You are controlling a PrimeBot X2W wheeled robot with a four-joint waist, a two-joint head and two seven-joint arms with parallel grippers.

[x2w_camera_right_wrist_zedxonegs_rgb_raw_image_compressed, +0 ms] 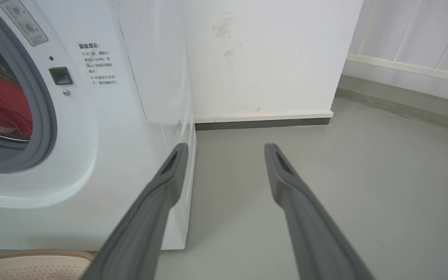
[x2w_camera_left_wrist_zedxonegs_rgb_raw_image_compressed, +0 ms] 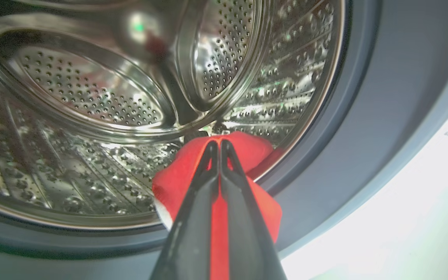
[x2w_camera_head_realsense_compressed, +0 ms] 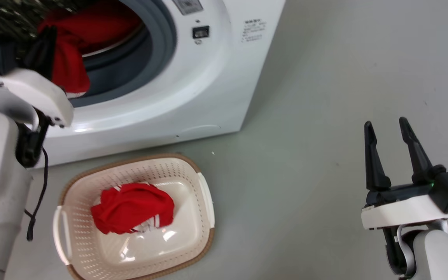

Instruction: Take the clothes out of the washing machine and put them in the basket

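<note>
The white washing machine (x2w_camera_head_realsense_compressed: 193, 85) stands at the upper left with its porthole uncovered. A red garment (x2w_camera_head_realsense_compressed: 72, 70) hangs over the grey gasket at the porthole's lower edge, and my left gripper (x2w_camera_head_realsense_compressed: 43, 44) is shut on it. In the left wrist view the same red garment (x2w_camera_left_wrist_zedxonegs_rgb_raw_image_compressed: 177, 182) bulges around my left gripper (x2w_camera_left_wrist_zedxonegs_rgb_raw_image_compressed: 218, 144) in front of the steel drum (x2w_camera_left_wrist_zedxonegs_rgb_raw_image_compressed: 91, 97). A second red garment with white stripes (x2w_camera_head_realsense_compressed: 132, 208) lies in the cream basket (x2w_camera_head_realsense_compressed: 196, 233) on the floor below the machine. My right gripper (x2w_camera_head_realsense_compressed: 387, 126) stands open over bare floor at the lower right.
Grey floor (x2w_camera_head_realsense_compressed: 325, 116) spreads to the right of the machine. In the right wrist view a white wall (x2w_camera_right_wrist_zedxonegs_rgb_raw_image_compressed: 270, 58) with a dark skirting strip stands behind the machine, and the basket's brown rim (x2w_camera_right_wrist_zedxonegs_rgb_raw_image_compressed: 33, 254) shows at the lower left.
</note>
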